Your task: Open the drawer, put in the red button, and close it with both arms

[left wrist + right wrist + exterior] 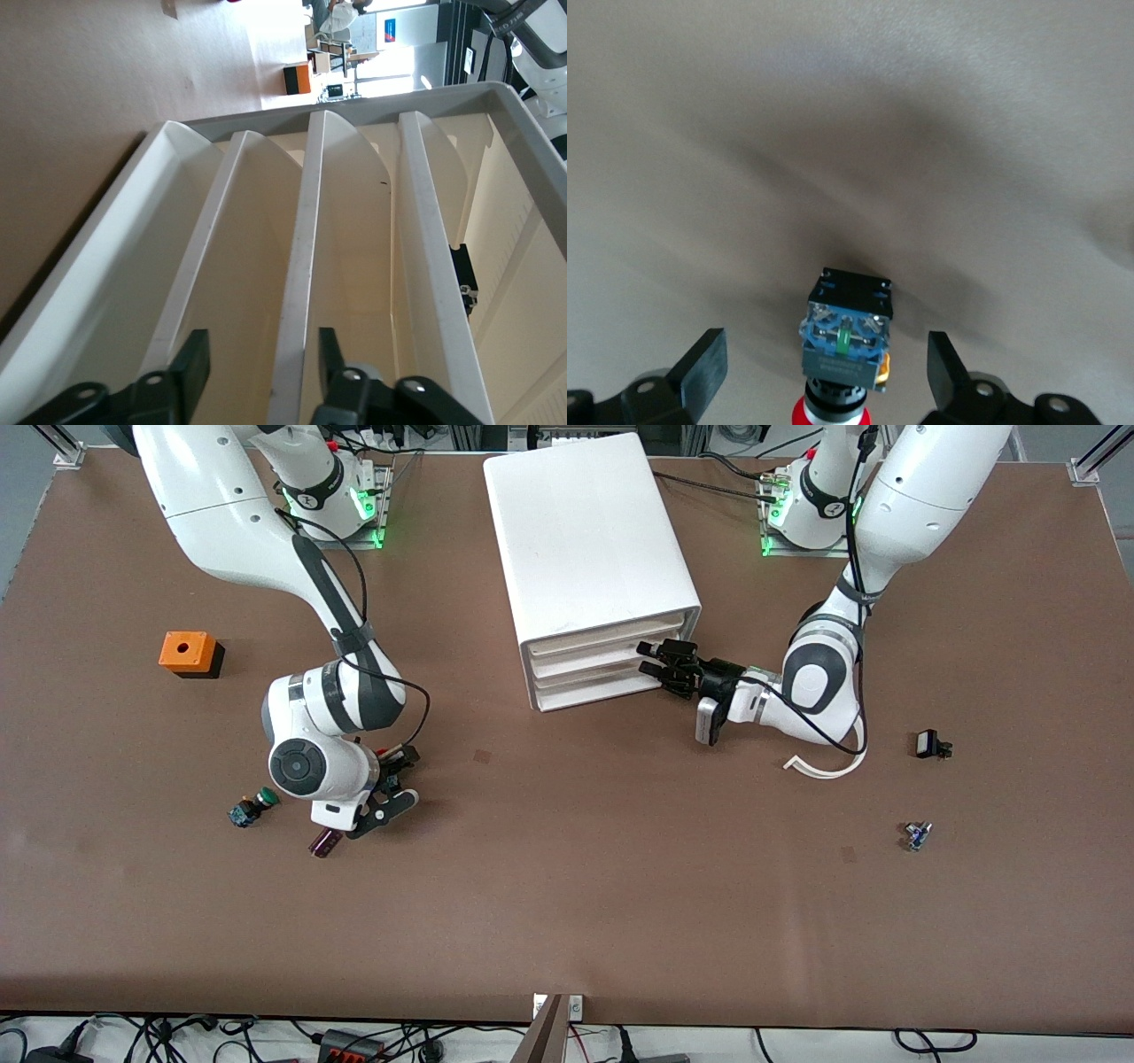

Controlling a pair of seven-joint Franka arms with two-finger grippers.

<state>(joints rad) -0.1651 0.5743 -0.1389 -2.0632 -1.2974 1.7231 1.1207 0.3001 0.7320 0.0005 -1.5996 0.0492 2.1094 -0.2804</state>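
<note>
Red button (835, 409) lies between open right pincer (824, 372); left pincer (257, 354) straddles drawer (297, 292) lip.

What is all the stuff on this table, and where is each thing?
cabinet: one, white, three drawers, mid-table near the robots' bases.
middle drawer: one, white, shut.
red button: one, red cap, black and blue body, on the table between the right claw's fingers.
green button: one, beside the right claw.
orange box: one, toward the right arm's end.
small black part: one, toward the left arm's end.
left claw: black, open, at the drawer fronts.
right claw: black, open, around the red button.
</note>
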